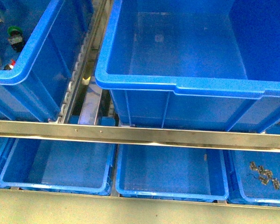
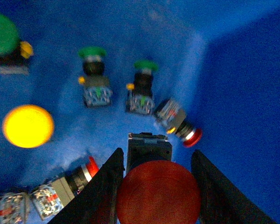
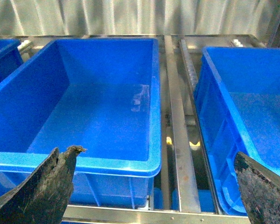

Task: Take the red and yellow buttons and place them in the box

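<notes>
My left gripper is shut on the red button; the wide red cap fills the gap between the dark fingers, and its grey block body sticks out beyond them, above a blue crate floor. The yellow button lies cap-up on that floor off to one side. The box, a large deep blue crate, stands empty at upper centre-right in the front view. My right gripper is open and empty, facing the box's front rim. Neither arm shows in the front view.
Green-capped switches and two more red-capped ones lie in the same crate, left of the box. A metal rail crosses above shallow blue trays. Another blue crate stands right of the box.
</notes>
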### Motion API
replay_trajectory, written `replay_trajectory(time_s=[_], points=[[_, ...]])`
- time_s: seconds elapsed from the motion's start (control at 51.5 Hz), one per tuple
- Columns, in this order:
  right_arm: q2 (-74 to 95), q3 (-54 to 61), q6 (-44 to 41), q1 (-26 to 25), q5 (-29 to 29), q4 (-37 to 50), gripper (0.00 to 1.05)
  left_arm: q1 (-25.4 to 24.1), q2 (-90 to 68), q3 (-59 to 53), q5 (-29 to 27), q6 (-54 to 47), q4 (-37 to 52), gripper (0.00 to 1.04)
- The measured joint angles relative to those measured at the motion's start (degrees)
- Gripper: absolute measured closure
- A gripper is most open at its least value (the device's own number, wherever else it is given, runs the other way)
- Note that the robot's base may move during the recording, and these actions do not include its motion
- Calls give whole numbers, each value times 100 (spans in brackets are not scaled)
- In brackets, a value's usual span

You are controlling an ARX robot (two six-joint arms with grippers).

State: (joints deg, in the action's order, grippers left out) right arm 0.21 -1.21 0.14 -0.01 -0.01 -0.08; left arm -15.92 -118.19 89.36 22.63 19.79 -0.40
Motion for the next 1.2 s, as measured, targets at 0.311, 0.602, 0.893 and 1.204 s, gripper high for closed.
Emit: replay_trajectory(time_s=[0.311, 0.602, 0.893, 1.204], points=[[0, 0, 0, 0, 0, 0, 6, -271, 1746, -1475, 533, 1790, 409, 70], [0, 0, -2, 0, 0, 0, 6, 1447, 2319, -2144, 289, 3510, 935, 70], [0, 0, -2, 0, 0, 0, 6, 3381, 1473, -1613, -245, 4363, 931, 70], [0, 0, 0, 0, 0, 0, 6, 4572, 960, -1093, -494, 4896, 970, 70]])
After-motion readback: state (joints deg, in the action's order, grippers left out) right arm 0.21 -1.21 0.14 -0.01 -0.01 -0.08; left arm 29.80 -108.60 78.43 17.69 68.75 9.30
